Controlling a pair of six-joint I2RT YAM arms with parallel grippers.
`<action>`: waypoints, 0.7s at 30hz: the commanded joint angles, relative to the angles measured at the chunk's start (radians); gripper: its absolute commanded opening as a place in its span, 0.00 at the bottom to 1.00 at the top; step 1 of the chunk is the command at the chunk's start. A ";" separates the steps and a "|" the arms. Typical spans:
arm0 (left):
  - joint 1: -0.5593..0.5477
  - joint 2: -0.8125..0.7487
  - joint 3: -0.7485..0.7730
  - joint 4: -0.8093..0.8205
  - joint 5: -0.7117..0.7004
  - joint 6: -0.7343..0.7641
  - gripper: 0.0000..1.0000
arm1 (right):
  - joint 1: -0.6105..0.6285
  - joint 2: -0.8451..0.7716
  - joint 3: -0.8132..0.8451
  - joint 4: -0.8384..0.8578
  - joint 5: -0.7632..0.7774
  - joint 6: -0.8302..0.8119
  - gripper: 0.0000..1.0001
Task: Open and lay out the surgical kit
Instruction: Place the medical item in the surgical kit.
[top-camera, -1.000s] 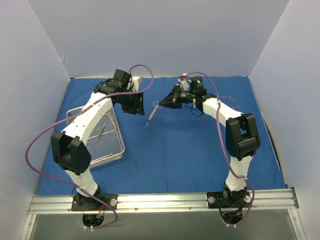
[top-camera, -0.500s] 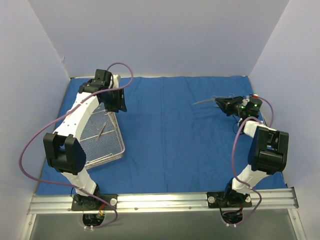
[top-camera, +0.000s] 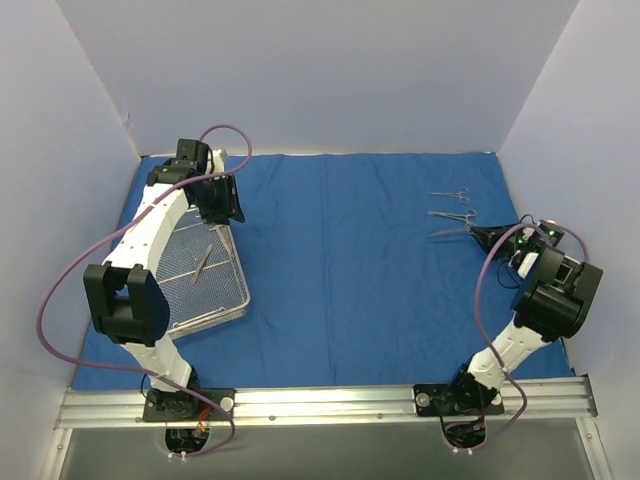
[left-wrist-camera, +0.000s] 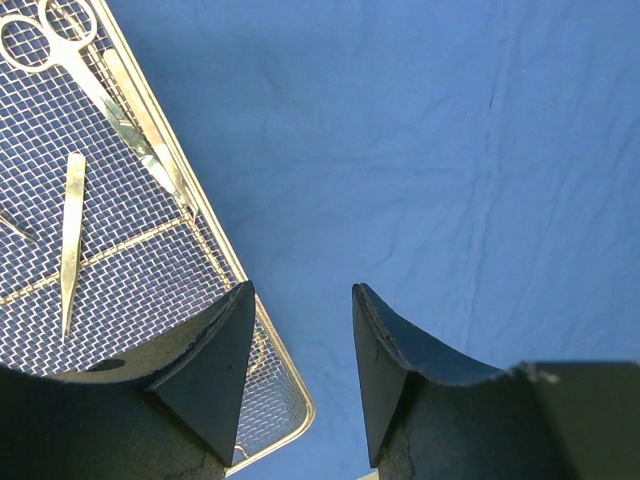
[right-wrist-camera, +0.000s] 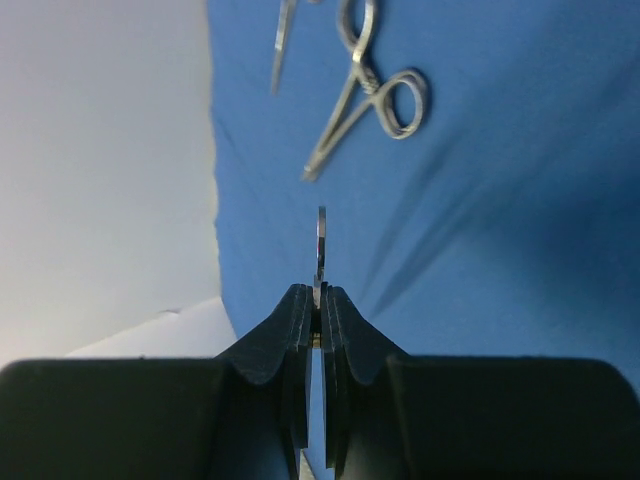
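Right gripper (top-camera: 487, 235) swung from centre to right edge of cloth wrap (top-camera: 340, 260), clamped on thin instrument (top-camera: 455, 231); long axis parallel to two laid instruments (top-camera: 450, 194), just nearside. Left gripper (left-wrist-camera: 302, 292) hung half open, empty, over tray (left-wrist-camera: 215, 235) edge

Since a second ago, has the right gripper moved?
Yes. The right gripper, shut on an instrument, swung from mid-cloth to the right edge of the blue cloth, beside two laid-out instruments.
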 joint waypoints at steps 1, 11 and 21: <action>0.012 0.008 0.040 0.033 0.025 -0.010 0.52 | 0.007 0.042 0.040 -0.014 -0.051 -0.079 0.00; 0.029 0.014 0.029 0.040 0.034 -0.021 0.52 | 0.009 0.076 0.009 0.061 -0.007 -0.052 0.00; 0.038 0.019 0.021 0.039 0.039 -0.021 0.52 | 0.002 0.081 -0.007 -0.024 0.051 -0.113 0.00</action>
